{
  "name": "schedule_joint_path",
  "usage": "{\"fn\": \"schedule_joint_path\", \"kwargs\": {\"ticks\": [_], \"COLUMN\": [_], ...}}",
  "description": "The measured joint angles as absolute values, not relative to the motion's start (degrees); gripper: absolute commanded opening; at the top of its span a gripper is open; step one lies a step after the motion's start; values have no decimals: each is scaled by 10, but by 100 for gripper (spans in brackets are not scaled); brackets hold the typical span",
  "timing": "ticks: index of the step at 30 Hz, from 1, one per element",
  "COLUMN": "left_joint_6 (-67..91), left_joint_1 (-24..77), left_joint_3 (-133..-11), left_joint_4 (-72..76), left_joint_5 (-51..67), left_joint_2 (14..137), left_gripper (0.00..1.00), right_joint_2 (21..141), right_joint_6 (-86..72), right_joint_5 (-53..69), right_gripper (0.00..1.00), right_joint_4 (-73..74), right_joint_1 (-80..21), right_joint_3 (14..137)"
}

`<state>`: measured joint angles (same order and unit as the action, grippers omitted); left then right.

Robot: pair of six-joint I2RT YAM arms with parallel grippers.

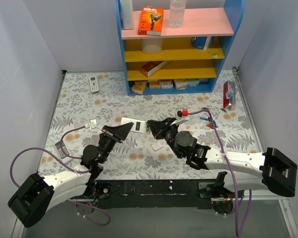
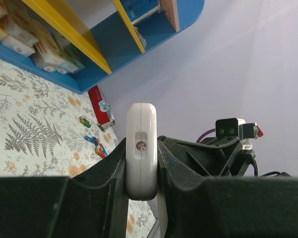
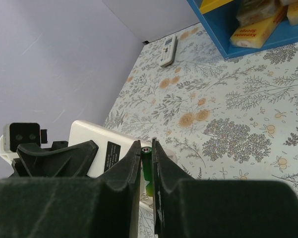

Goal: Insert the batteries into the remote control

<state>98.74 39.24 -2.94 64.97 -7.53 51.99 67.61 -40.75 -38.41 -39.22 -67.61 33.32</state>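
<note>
Misalignment risk, hard to judge here: right end effector (image 3: 146, 148) grips a green battery (image 3: 147, 168); left end effector (image 2: 141, 145), at nine o'clock, clamps the remote control (image 2: 141, 171); jamming possible.

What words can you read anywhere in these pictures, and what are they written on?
"Gillette": white letters on the blue strip at the top of the orange box, only just readable.
Yellow packets: there is print on them, but it is too blurred to read.
Black label on the remote control: too small to read.
Red pack: too small to read.
</note>
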Motion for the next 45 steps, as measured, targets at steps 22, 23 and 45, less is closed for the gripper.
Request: {"fn": "schedule_joint_path", "kwargs": {"ticks": [22, 23, 45], "left_joint_6": [964, 964, 973], "left_joint_1": [415, 415, 415], "left_joint_3": [-29, -29, -24], "left_joint_4": [685, 685, 691], "left_joint_5": [-106, -107, -116], "left_joint_2": [532, 531, 532], "left_gripper": [0, 0, 0], "right_joint_2": [688, 688, 689], "right_joint_6": [-436, -438, -485], "right_joint_5": [-390, -390, -377], "right_gripper": [1, 1, 20], "right_joint_4": [-411, -408, -353], "right_joint_1": [-676, -676, -676], "right_joint_3": [341, 342, 362]}}
